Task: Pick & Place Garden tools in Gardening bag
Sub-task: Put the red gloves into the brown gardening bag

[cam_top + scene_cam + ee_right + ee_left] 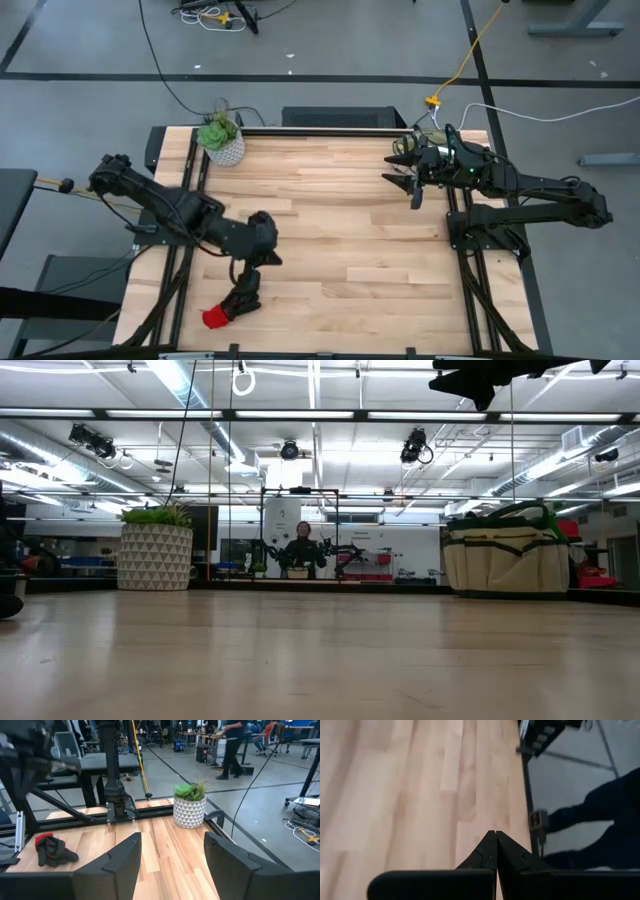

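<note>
Gloves number one: a single black glove with red cuff (pixel 230 309) lies crumpled and soft at the near edge of the surface (pixel 340 240), on the left arm's side; the right wrist view shows it as a limp dark heap with the red band at one end (pixel 52 851). Just beyond it hangs the left gripper (pixel 262 240), its two dark, wedge-shaped fingers (pixel 487 855) pressed together with nothing between them, over bare wood.

The surface is one slab of pale wooden planks with long straight seams, smooth and matte, framed by black metal rails.

Across it, at the far right corner, the right gripper (pixel 405 175) is lifted above the wood; its two blocky dark fingers (pixel 120 862) stand apart with a clear gap, holding nothing.

At the far left corner stands one plant (pixel 220 140): spiky green leaves in a round white pot with a faceted triangular pattern (pixel 155 557).

One gardening bag (pixel 507 558) shows in the low view and, partly hidden under the right gripper, in the high view, at the far right: soft beige canvas, boxy, with darker trim, side pockets and green handles rising above its top. It rests upright on the surface, well apart from the glove. What lies inside cannot be told.

Beyond the surface, several people are seen far back in the room.
</note>
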